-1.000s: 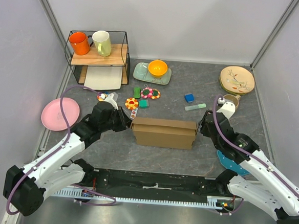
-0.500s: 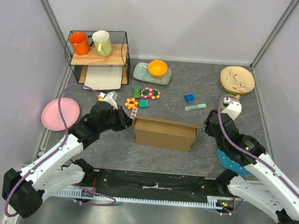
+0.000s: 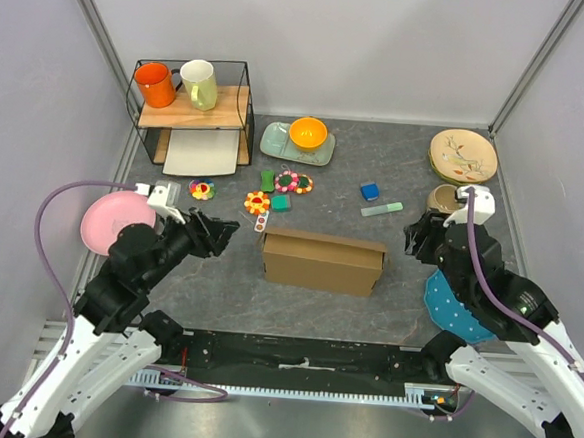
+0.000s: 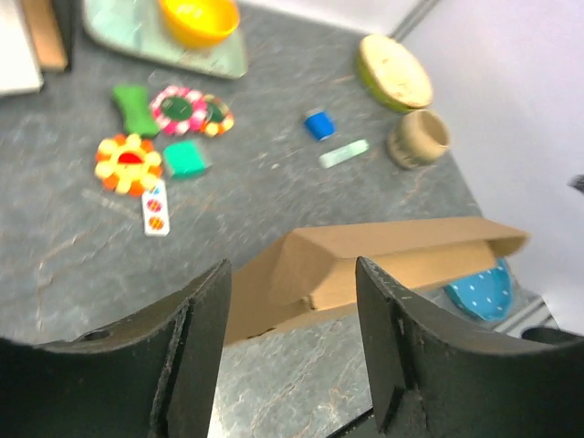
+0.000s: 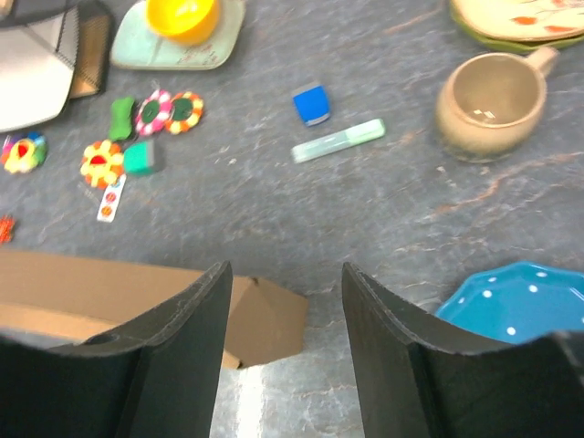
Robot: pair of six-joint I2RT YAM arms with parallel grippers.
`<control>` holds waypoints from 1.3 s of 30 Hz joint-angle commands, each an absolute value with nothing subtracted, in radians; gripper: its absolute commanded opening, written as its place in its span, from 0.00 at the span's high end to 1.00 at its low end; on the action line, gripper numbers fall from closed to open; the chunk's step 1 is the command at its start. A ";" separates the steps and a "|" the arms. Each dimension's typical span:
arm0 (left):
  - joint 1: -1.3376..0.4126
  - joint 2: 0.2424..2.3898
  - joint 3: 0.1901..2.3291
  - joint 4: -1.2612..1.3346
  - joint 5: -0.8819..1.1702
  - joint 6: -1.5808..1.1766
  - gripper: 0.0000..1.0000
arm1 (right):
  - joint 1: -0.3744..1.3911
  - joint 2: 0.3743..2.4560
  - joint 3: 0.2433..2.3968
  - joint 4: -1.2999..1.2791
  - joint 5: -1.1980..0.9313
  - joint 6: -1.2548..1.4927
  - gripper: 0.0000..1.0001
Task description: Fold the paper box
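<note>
**Paper box** [image 3: 322,262]: a long, low brown carton lying mid-bench, toward the near edge. The left pincer [image 3: 221,231] and right pincer [image 3: 412,238] are both spread and empty, each just off one end of the box and clear of it. The right arm hides part of the blue dotted plate [image 3: 444,308]; the left arm overlaps the pink plate [image 3: 99,228]. In both wrist views the fingers cut off the box's near side, and its end flaps are blurred.

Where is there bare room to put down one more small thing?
Bare: the strip between the box and the near edge, and the back patch between the tray and the plate. Crowded: the toys behind the box's left end.
</note>
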State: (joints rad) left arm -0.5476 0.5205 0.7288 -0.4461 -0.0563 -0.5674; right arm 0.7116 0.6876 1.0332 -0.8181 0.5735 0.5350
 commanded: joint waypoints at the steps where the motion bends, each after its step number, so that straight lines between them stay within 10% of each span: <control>1: -0.551 0.469 0.689 -0.345 0.160 -0.350 0.36 | 0.718 0.695 1.042 -0.767 0.341 0.437 0.41; 28: -0.551 0.770 0.716 -0.314 0.258 0.110 0.47 | 0.718 0.653 1.029 -0.772 0.253 0.403 0.39; 39: -0.551 0.827 0.710 -0.278 0.267 0.109 0.73 | 0.718 0.640 1.009 -0.775 0.247 0.408 0.39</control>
State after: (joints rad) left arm -0.5476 0.8257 0.7128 -0.3359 0.2638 0.0723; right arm 0.7147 0.6540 1.0214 -0.8017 0.2577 0.4145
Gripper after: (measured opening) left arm 0.312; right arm 0.609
